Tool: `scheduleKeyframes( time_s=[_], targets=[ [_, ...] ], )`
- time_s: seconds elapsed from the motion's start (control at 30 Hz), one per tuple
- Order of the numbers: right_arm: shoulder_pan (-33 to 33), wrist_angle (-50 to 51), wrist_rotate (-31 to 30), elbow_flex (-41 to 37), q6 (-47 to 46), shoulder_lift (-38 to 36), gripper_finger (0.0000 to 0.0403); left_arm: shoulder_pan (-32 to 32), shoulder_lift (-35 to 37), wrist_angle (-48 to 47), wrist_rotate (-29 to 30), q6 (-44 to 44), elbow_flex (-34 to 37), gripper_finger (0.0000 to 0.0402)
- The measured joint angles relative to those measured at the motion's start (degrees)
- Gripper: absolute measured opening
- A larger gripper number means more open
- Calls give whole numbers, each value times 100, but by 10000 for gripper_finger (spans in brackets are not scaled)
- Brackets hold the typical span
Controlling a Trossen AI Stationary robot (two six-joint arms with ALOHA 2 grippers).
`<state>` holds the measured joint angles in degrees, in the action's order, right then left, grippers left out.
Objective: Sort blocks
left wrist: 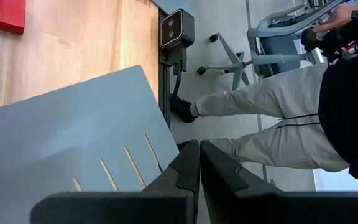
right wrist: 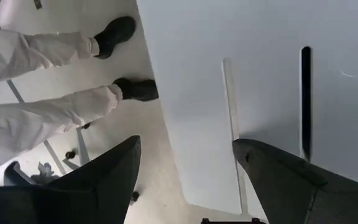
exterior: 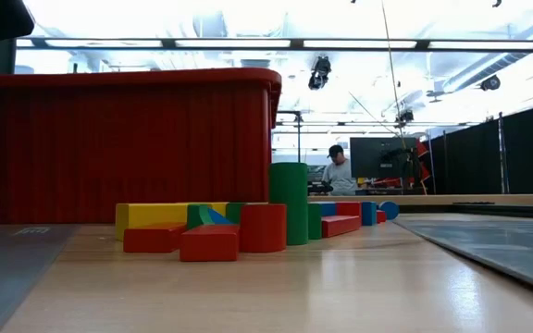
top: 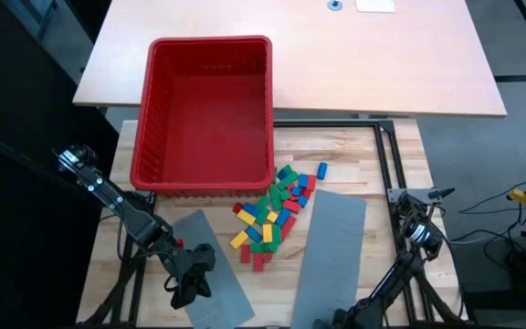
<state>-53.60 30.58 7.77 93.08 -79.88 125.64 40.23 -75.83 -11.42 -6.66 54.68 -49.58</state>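
Observation:
The blocks (top: 272,215) lie in a loose pile of red, green, blue and yellow pieces on the wooden table, just in front of the red bin (top: 208,114). In the low view the blocks (exterior: 239,229) rest on the tabletop, with a green cylinder (exterior: 289,203) standing upright among them. My left gripper (top: 188,292) hangs shut over the near end of the left grey slotted panel (left wrist: 61,149), holding nothing. My right gripper (right wrist: 188,146) is open near the table's front edge, by the near end of the right grey panel (right wrist: 272,81).
Two flat grey slotted panels (top: 215,274) (top: 331,256) lie on either side of the pile. The red bin (exterior: 128,148) stands behind it. A person's legs (left wrist: 272,124) show beyond the table's near edge. A second tabletop (top: 336,55) lies beyond the bin.

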Motion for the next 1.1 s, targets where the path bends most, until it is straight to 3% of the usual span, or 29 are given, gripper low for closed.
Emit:
scheduleKeyframes(
  time_s=[0.5,0.73,1.1],
  targets=[
    [18,-135,123,783,689,-7,258,0,0,2,0,-44,0,0],
    [44,-246,125,802,379,-7,236,0,0,2,0,-44,0,0],
    [129,-460,0,800,925,-7,209,0,0,-2,0,-127,0,0]
  ],
)
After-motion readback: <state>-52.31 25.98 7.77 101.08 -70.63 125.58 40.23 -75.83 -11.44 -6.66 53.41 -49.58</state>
